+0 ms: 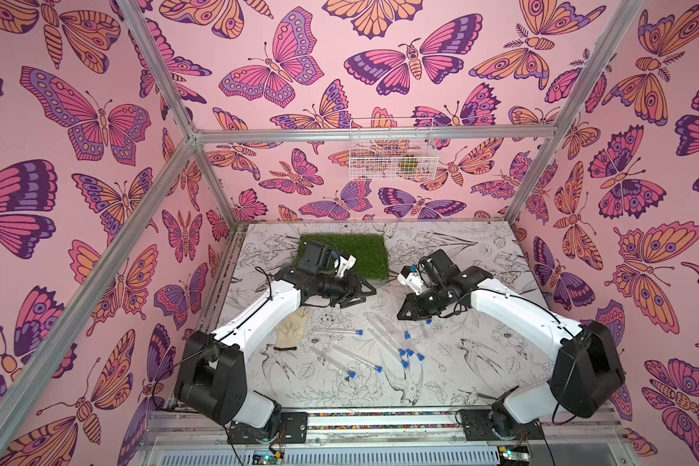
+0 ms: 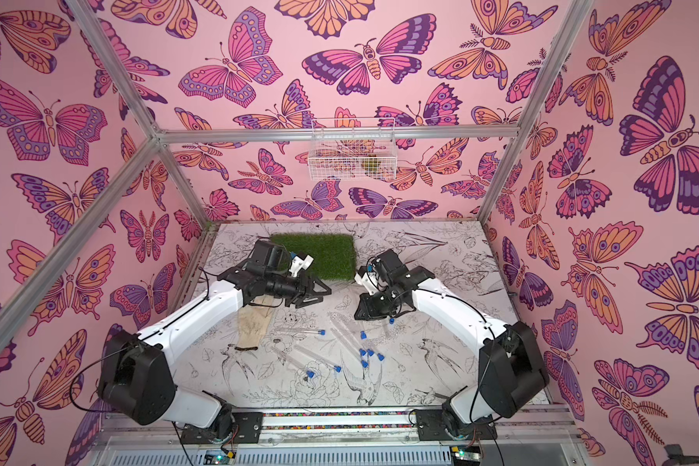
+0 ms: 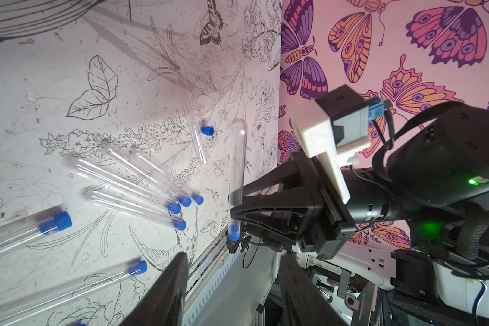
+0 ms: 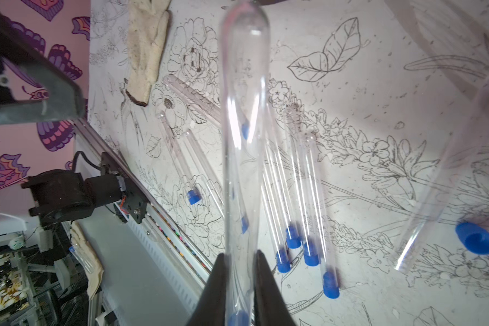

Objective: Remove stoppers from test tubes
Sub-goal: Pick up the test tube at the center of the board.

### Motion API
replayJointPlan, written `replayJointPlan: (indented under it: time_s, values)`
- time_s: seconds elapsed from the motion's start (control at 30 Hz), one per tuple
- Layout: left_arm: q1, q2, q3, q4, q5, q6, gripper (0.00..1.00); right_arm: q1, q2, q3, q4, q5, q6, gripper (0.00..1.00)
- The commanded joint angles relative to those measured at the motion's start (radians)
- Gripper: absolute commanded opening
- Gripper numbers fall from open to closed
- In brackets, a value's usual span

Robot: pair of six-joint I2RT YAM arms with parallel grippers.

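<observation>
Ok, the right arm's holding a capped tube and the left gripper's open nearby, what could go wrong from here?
The right gripper pinches the held tube right beside its stopper, so the open left gripper has little stopper to grab and may bump the right jaws. The tube's long body sticks out unsupported; a pull could tilt or slip it. A freed stopper could drop among the capped tubes lying on the table.

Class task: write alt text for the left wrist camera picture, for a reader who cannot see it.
The right gripper is shut on a clear test tube near its blue stopper. On the flower-printed table lie several more stoppered tubes, plus one loose stopper beside an open tube. The left gripper's open fingers frame the foreground.
</observation>
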Motion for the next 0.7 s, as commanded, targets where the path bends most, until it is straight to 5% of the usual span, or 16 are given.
replayJointPlan:
  time_s: [0.0, 0.3, 0.67]
  values:
    - [0.010, -0.022, 0.017, 0.036, 0.036, 0.020, 0.55, -0.005, -0.015, 0.042, 0.038, -0.092, 0.020, 0.18]
    - [0.010, -0.042, 0.001, 0.107, 0.069, -0.008, 0.55, 0.006, -0.035, 0.044, 0.120, -0.255, 0.068, 0.18]
    - [0.003, -0.027, 0.001, 0.116, 0.075, -0.010, 0.55, 0.073, -0.023, 0.047, 0.202, -0.274, 0.127, 0.19]
